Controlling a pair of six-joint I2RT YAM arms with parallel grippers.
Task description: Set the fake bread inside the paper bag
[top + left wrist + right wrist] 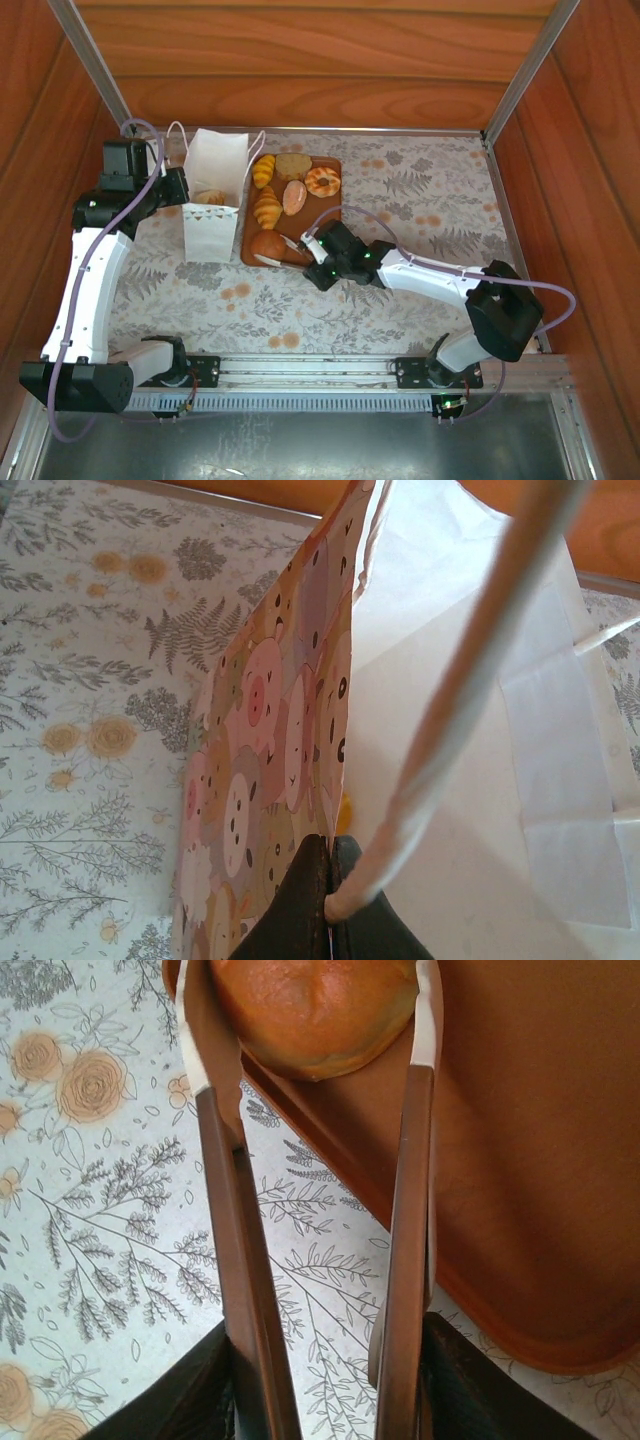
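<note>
At the near edge of the tray [325,215] the right gripper [283,254] reaches in from the side nearest the arm bases. In the right wrist view, the right gripper [311,1015] has its jaws spread wide, one to each side of the round brown bun [305,995]. Both fingers [215,1090] lie right at the bun's flanks, but I cannot tell whether they press it. The bun [266,243] sits on the tray's near left corner.

The rest of the fake bread lies farther back on the tray:
- a golden croissant [267,208] is just beyond the bun
- a pink oval roll [294,196] lies beside it
- a glazed ring [323,181] sits toward the tray's right side
- a second croissant [263,170] and a dull brown slice [293,165] are at the tray's far edge

Just left of the tray stands the paper bag [212,232], upright with its mouth open. One golden pastry [208,197] lies inside it.

The left gripper [172,190] is at the bag wall facing away from the tray. In the left wrist view, the left gripper [330,870] has its jaws pressed together. They pinch the patterned wall of the bag [450,730] next to a cord handle [470,650]
</note>
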